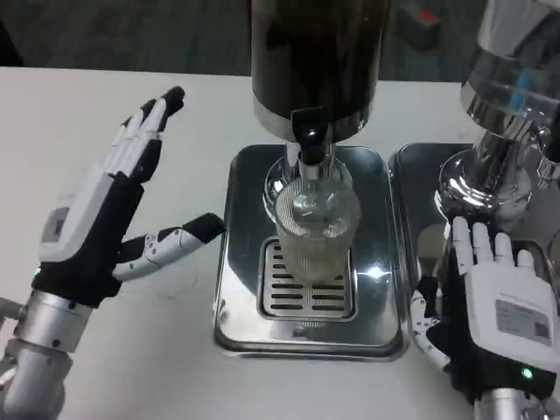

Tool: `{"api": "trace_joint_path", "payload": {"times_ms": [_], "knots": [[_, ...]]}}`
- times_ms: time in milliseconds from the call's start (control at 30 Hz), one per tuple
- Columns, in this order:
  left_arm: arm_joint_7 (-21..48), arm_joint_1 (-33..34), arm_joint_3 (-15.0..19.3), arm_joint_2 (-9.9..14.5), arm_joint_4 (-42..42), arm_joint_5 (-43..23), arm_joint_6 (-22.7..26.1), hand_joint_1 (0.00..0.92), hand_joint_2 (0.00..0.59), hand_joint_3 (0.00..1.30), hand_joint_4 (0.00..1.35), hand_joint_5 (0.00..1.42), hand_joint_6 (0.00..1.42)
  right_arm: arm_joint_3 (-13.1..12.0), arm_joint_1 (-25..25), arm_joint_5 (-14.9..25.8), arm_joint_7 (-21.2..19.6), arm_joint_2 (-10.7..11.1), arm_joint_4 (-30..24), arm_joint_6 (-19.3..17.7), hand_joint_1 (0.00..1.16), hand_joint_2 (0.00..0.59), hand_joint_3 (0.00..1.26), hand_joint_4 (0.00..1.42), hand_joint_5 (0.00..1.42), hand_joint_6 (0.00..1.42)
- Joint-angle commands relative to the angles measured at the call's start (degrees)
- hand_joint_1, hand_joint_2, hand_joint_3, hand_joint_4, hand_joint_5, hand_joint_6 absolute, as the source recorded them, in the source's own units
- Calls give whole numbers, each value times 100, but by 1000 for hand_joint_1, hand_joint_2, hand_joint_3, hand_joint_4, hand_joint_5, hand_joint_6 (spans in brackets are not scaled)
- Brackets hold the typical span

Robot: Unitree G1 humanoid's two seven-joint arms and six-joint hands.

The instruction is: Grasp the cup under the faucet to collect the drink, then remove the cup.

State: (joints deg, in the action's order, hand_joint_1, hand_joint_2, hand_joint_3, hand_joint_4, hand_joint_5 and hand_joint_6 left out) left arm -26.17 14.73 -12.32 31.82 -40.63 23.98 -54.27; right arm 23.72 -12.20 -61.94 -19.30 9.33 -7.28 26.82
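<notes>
On the white desk (114, 367) you see the dark dispenser (315, 61) at 12 o'clock, standing on a steel drip tray (241, 262). The ribbed cup (315, 227) stands upright on the tray grille, directly under the faucet (308, 136); its long axis is vertical. From your left hand (105, 214) the cup lies at 3 o'clock, near, with fingers spread and holding nothing. Your right hand (499, 297) rests flat with nothing in it at 4 o'clock of the cup, by a second machine (499, 131). I judge the left hand better placed to grasp.

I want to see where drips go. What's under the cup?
The cup stands on a slotted grate set in a shiny metal tray. Whatever lies below the slots is hidden.
</notes>
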Motion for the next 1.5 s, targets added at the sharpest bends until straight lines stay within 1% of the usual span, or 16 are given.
{"api": "trace_joint_path", "payload": {"times_ms": [33,100,167,200,300,400,467,633,700,800,867,1000,1067,1267,1367,1500], "knots": [[1052,-162,214,63,423,-969,-316,0,100,0,0,0,0,-55,78,35,-54,6,88,-59,327,564,0,0,0,0],[1711,-178,237,57,640,-1677,-383,0,99,0,0,0,0,-85,91,82,-45,-17,108,-65,326,563,0,0,0,0],[2262,-207,277,28,827,-2246,-367,0,100,0,0,0,0,-105,87,113,-46,-45,103,-62,325,563,0,0,0,0],[2741,-201,234,32,958,-2763,-307,0,100,0,0,0,0,-111,85,125,-46,-55,100,-61,325,563,0,0,0,0],[3967,-152,243,-8,1197,-3886,-59,0,100,0,0,1,1,-125,95,175,-20,-101,104,-49,324,563,0,0,0,0],[4941,-85,394,-131,1320,-4622,321,0,99,0,0,15,6,-138,113,214,14,-138,116,-40,324,563,0,0,0,0],[5402,-34,499,-197,1374,-4866,538,0,100,0,0,16,10,-144,124,222,25,-157,109,-31,323,563,0,0,0,0],[6193,55,760,-439,1518,-4927,934,0,102,0,0,74,63,-169,139,238,35,-239,72,-10,323,563,0,0,0,0],[6410,151,781,-579,1535,-4880,1087,0,102,0,0,78,68,-180,143,260,35,-283,72,-6,323,562,0,0,0,0],[6612,275,832,-751,1528,-4784,1227,0,103,0,0,80,70,-187,157,298,31,-324,100,-3,323,564,0,0,0,0],[6703,411,827,-907,1434,-4683,1312,0,104,0,0,76,66,-184,168,317,19,-353,120,1,323,566,0,0,0,0],[7011,626,878,-1212,1148,-4789,1647,0,105,0,0,70,57,-189,189,334,-4,-418,153,11,325,570,0,0,0,0],[7088,748,919,-1329,943,-4684,1680,0,105,0,0,68,55,-196,191,333,-22,-458,163,20,325,570,0,0,0,0],[7254,943,1042,-1496,610,-4445,1633,0,105,0,0,68,55,-195,125,320,-50,-548,125,68,329,569,0,0,0,0],[7308,977,1075,-1523,553,-4384,1602,0,106,0,0,78,65,-194,95,316,-60,-572,110,80,333,567,0,0,0,0],[7293,967,1105,-1517,581,-4170,1475,0,107,31,0,147,126,-217,92,326,-47,-593,104,68,335,567,0,0,0,0]]}}
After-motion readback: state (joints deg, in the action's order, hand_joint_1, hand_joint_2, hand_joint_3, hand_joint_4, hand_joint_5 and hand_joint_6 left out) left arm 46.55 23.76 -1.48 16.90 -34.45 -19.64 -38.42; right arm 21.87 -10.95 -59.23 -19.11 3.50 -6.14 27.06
